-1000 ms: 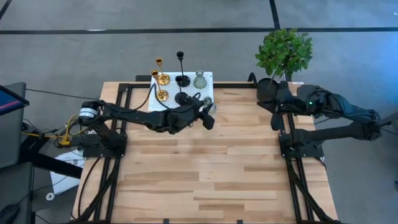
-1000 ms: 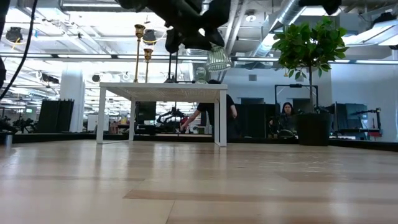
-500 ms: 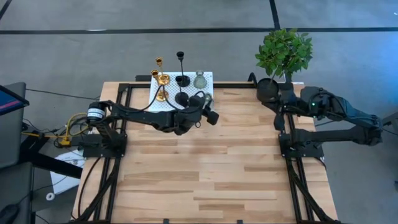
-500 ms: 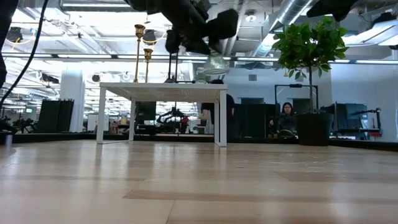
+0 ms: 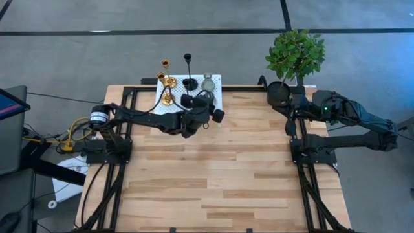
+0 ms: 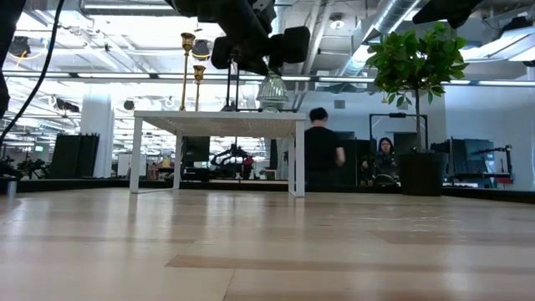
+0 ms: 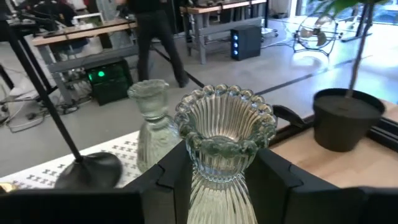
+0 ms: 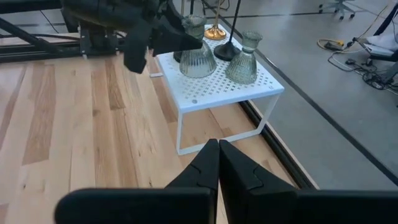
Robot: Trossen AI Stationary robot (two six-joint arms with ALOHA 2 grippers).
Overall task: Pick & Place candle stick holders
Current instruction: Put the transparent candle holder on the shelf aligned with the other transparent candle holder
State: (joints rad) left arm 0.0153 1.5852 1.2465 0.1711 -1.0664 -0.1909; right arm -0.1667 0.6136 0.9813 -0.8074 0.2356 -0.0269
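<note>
While the right arm waits folded at the right edge of the high view, the left arm reaches from the left side of the frame toward the white perforated stand (image 5: 213, 81) at the upper middle of the counter (image 5: 213, 175). The left tool (image 5: 208, 111) is clenched on a ribbed grey-green holder (image 7: 225, 149), whose fluted rim fills the centre of the left wrist view between the two dark fingers (image 7: 177, 180). In the low view that holder (image 6: 272, 88) hangs under the tool, above the right end of the stand's top. From the right wrist view it sits at or just over the stand's top, on the left side in that view; whether its base touches the surface cannot be told.

A second grey-green holder (image 8: 242, 59) stands upright on the stand just beside the first, nearer the frame's right in the right wrist view. In the high view it shows at the stand's upper right (image 5: 207, 83). Two gold holders (image 5: 167, 82) stand at the stand's left side, upper middle-left of the high view, one taller than the other. Two black holders (image 5: 188, 71) with thin stems stand between the gold pair and the grey-green one.

The right tool (image 8: 217, 155) shows its fingers pressed together with nothing between them, at the bottom centre of the right wrist view. A potted plant (image 5: 295, 55) stands at the upper right of the high view, near the right arm. A person in dark clothes (image 6: 321, 155) stands in the room behind, right of centre in the low view.
</note>
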